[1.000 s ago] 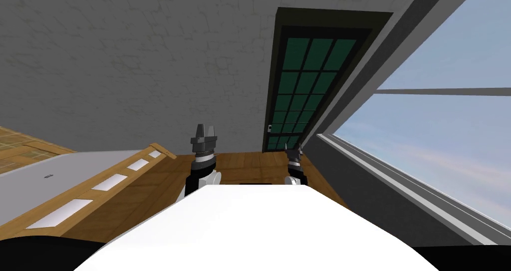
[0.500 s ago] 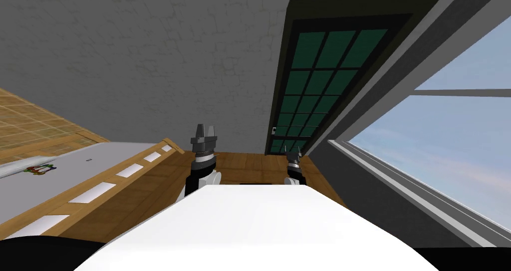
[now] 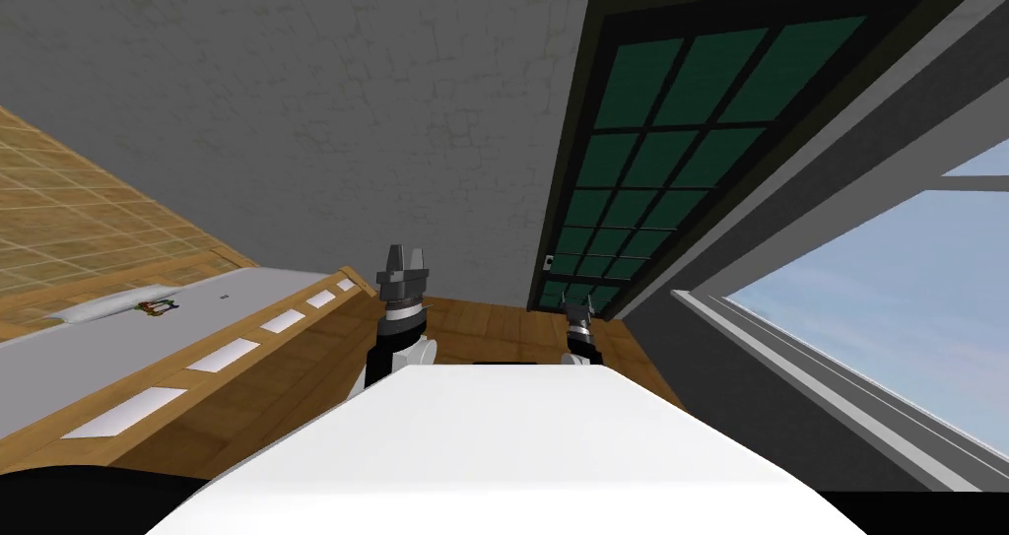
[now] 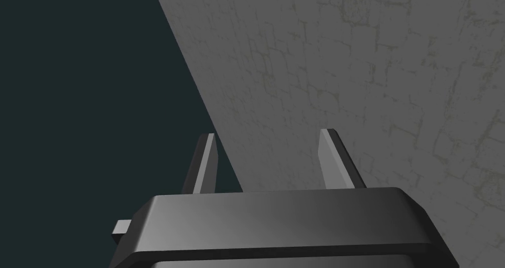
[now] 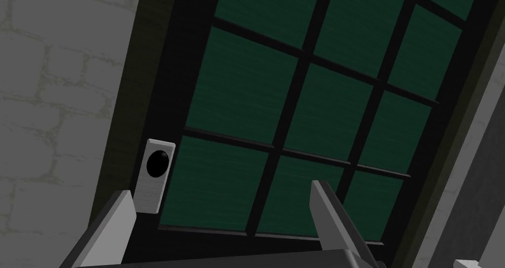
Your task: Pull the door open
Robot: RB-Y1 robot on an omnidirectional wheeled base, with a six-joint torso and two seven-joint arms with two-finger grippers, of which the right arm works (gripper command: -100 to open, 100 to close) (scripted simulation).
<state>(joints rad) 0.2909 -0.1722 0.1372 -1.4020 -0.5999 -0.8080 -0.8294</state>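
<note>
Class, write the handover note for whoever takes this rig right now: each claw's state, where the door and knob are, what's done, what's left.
Left claw: open, empty, idle.
Right claw: open, empty, facing the door, not touching it.
The door has a dark frame and green panes and looks shut. Its black knob, on a pale plate, lies ahead of the right claw, nearer one finger.
Done: nothing gripped.
Left: close on the knob, pull the door open.

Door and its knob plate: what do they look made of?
Door: dark frame with matte green panes, faint horizontal grain; painted wood or tinted glass, unclear. Knob plate: flat light grey, possibly metal, with a glossy black knob.
</note>
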